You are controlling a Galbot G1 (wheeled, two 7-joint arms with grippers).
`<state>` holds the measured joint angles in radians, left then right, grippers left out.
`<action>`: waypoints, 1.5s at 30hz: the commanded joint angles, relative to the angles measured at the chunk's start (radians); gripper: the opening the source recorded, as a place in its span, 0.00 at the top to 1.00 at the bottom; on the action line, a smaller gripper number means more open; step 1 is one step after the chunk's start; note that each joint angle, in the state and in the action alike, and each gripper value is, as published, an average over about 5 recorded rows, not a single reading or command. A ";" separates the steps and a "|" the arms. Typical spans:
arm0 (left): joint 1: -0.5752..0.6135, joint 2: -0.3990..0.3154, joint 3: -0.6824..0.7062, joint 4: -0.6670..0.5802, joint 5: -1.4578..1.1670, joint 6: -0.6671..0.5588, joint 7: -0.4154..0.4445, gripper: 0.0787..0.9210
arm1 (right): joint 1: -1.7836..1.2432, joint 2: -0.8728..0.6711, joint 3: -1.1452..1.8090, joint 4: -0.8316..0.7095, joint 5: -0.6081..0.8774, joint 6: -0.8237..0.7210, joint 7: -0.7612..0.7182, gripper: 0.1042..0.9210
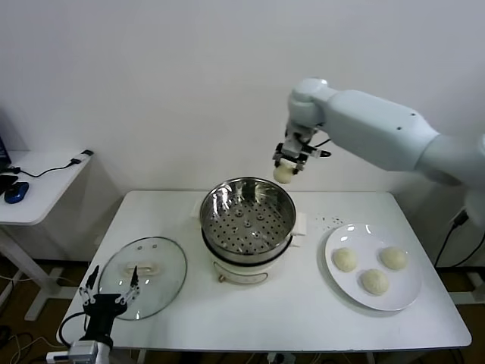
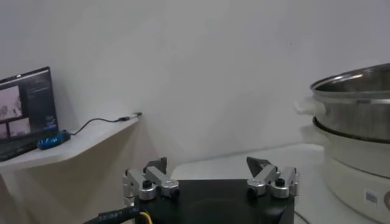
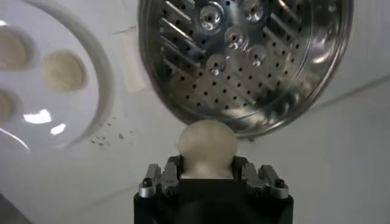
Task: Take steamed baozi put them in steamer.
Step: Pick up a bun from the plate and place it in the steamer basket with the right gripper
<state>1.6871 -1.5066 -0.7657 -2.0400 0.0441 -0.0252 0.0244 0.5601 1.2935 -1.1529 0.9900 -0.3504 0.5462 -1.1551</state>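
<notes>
My right gripper is shut on one cream-white baozi and holds it in the air above the far right rim of the steamer. In the right wrist view the baozi sits between the jaws with the steamer's perforated tray beyond it. The tray holds no buns. Three more baozi lie on the white plate at the right. My left gripper is open and parked well above the table's front left edge, just in front of the glass lid.
The glass lid with a white handle lies flat at the table's front left. A side desk with a blue mouse stands left of the table. The steamer's side shows in the left wrist view.
</notes>
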 commanded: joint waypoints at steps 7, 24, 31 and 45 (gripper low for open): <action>0.000 0.004 -0.003 0.014 -0.003 -0.002 0.001 0.12 | -0.216 0.229 0.124 -0.238 -0.312 0.132 0.064 0.45; -0.010 0.000 0.006 0.019 0.001 0.002 0.000 0.12 | -0.255 0.229 0.109 -0.284 -0.290 0.115 0.062 0.40; -0.009 -0.001 0.007 0.016 0.001 0.002 0.000 0.12 | -0.215 0.192 0.102 -0.214 -0.222 0.106 0.031 0.18; -0.003 0.000 0.010 -0.006 0.001 0.007 -0.002 0.12 | 0.212 -0.221 -0.231 0.160 0.541 -0.255 0.039 0.12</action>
<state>1.6842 -1.5065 -0.7562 -2.0420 0.0448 -0.0197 0.0221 0.5236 1.3139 -1.1617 0.9553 -0.3006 0.5340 -1.1391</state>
